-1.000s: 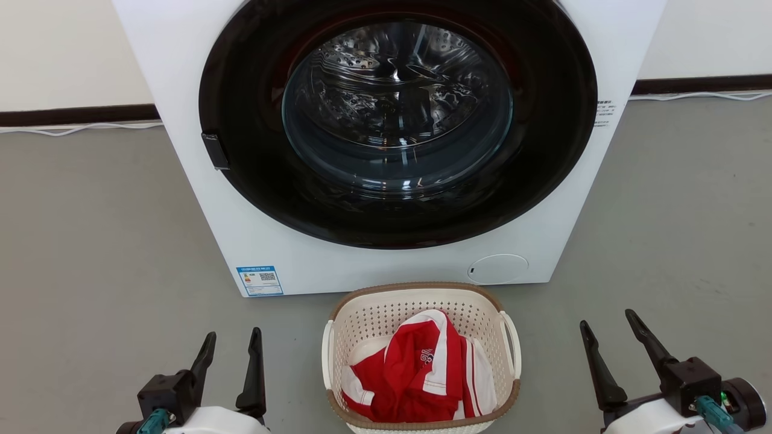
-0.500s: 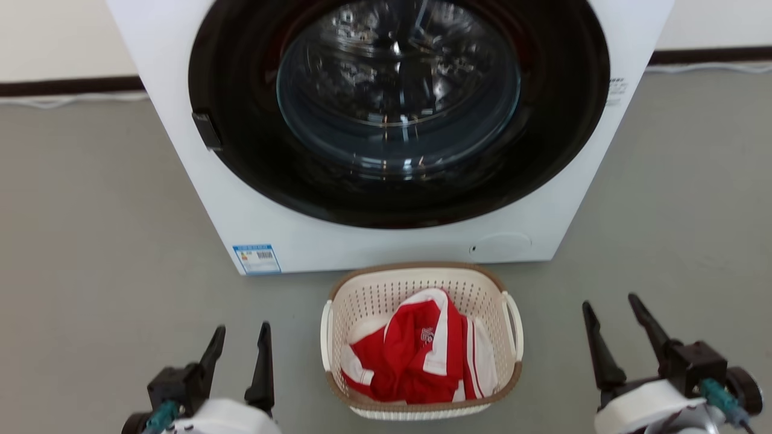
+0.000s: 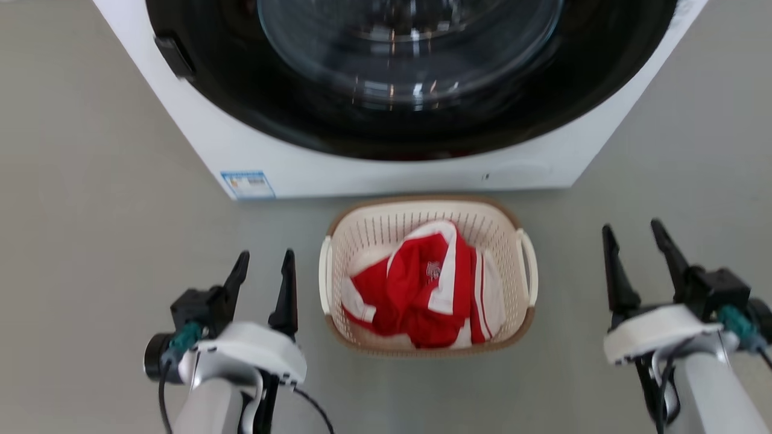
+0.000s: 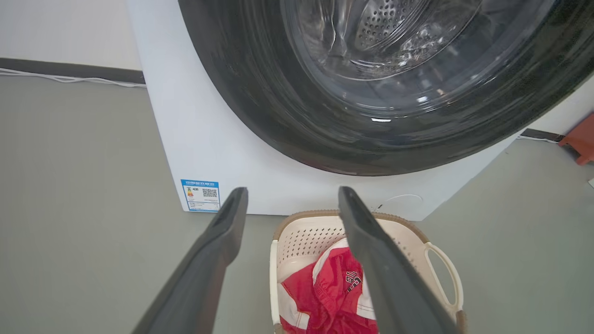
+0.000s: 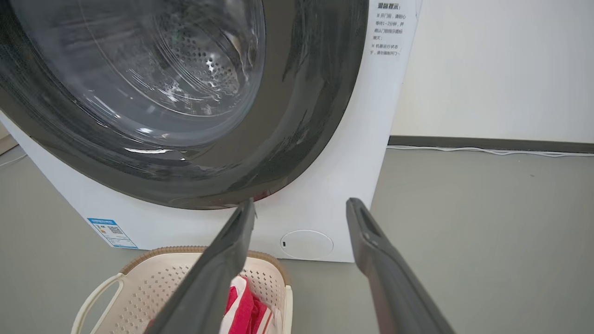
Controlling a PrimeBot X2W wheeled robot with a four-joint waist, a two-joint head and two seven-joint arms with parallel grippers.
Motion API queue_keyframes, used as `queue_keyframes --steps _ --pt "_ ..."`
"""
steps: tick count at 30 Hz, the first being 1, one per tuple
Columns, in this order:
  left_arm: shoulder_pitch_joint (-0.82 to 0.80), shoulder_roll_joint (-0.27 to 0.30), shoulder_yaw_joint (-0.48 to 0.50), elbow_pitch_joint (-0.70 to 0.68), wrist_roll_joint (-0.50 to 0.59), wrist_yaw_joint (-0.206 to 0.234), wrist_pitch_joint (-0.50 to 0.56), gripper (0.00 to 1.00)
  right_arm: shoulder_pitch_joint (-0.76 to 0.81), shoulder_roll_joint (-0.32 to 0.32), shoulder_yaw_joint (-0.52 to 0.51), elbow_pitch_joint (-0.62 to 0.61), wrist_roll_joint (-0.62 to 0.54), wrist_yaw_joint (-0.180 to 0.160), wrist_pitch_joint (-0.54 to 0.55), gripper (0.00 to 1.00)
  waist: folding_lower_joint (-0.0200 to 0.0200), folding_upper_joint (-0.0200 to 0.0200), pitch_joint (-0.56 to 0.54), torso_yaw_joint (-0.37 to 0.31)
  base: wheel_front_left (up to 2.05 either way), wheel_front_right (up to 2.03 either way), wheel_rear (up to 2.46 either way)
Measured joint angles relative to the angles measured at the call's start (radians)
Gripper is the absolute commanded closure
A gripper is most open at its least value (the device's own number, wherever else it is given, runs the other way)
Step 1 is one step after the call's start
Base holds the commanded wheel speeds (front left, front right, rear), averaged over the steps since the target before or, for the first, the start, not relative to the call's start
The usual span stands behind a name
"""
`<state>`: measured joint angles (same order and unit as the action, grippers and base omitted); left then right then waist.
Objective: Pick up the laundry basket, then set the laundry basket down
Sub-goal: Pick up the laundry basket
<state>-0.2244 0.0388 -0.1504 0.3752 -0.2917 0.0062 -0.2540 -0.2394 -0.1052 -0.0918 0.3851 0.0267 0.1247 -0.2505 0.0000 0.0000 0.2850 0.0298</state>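
- Grey floor (image 3: 90, 241): bare and smooth, everything stands on it.
- Washing machine (image 3: 374, 175): white front-loader at the top of the head view. Its round door (image 3: 410, 48) is dark-rimmed with a glass centre, and looks shut. The metal drum is visible through the glass in both wrist views.
- Laundry basket (image 3: 386, 229): cream, perforated, with a brown rim. It sits upright on the floor just in front of the machine's base, between the two claws. There is a white loop handle (image 3: 325, 274) on each short side.
- Garment (image 3: 422, 289): red with white bands, crumpled inside the basket and filling most of the bottom.
- Left claw (image 3: 266, 256): fingers spread apart, nothing between them. It is near the basket's left handle but not touching.
- Right claw (image 3: 631, 226): fingers likewise parted and empty. It is out to the basket's right, farther off than the left one.
- Sticker (image 3: 247, 184): blue-edged label on the machine's lower left corner.
- Round flap (image 5: 306, 244): low on the machine's front, seen between the right claw's fingers.
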Motion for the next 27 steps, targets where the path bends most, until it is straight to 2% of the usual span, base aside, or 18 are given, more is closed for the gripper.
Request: queue_keyframes --steps 9,27 --pt "-0.18 -0.002 -0.092 0.138 -0.079 0.03 -0.002 0.0 -0.168 0.012 -0.071 0.136 -0.03 0.0 -0.001 0.0 0.0 0.0 0.158 0.008 0.0 0.0 0.0" --pt "-0.501 -0.006 -0.326 0.376 -0.239 0.103 -0.002 0.0 -0.437 -0.01 -0.012 0.371 -0.117 0.0 -0.001 0.0 0.0 0.0 0.448 0.023 0.0 0.0 0.0"
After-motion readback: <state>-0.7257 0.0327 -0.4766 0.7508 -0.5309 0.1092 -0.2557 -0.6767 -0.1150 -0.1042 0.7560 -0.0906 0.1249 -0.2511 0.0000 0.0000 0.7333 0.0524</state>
